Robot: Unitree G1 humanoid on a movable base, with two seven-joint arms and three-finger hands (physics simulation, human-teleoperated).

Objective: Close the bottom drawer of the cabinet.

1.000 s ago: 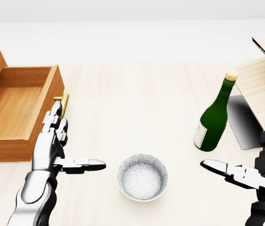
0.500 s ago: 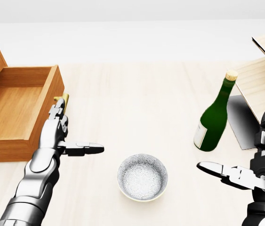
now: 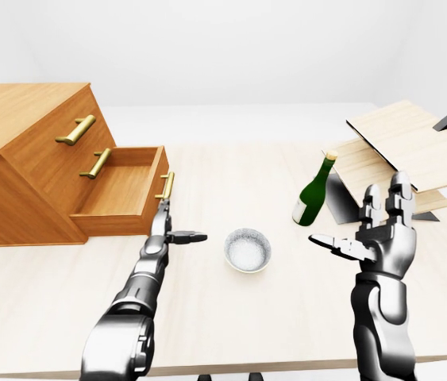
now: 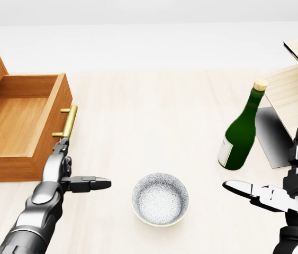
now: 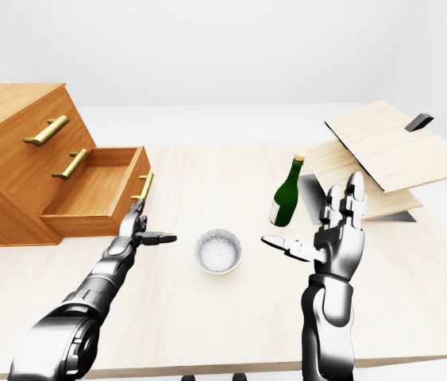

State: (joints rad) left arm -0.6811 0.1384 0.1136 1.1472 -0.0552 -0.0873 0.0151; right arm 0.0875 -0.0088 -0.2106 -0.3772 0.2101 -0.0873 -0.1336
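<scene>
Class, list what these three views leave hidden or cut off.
1. Cabinet: head view's left edge cuts it off.
2. Bottom drawer: its front face is seen only steeply from above in the head view.
3. Green bottle: label only partly visible.
4. Right hand: head view's right edge crops it.

Bowl (image 4: pixel 160 199) seemingly clear of drawer (image 4: pixel 19 127).

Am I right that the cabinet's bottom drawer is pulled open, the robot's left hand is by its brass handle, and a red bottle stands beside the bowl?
Almost. The bottle is green, not red, as the head view shows. The rest holds: the bottom drawer is pulled open, the left hand is by its brass handle, and the bowl sits nearby.
</scene>
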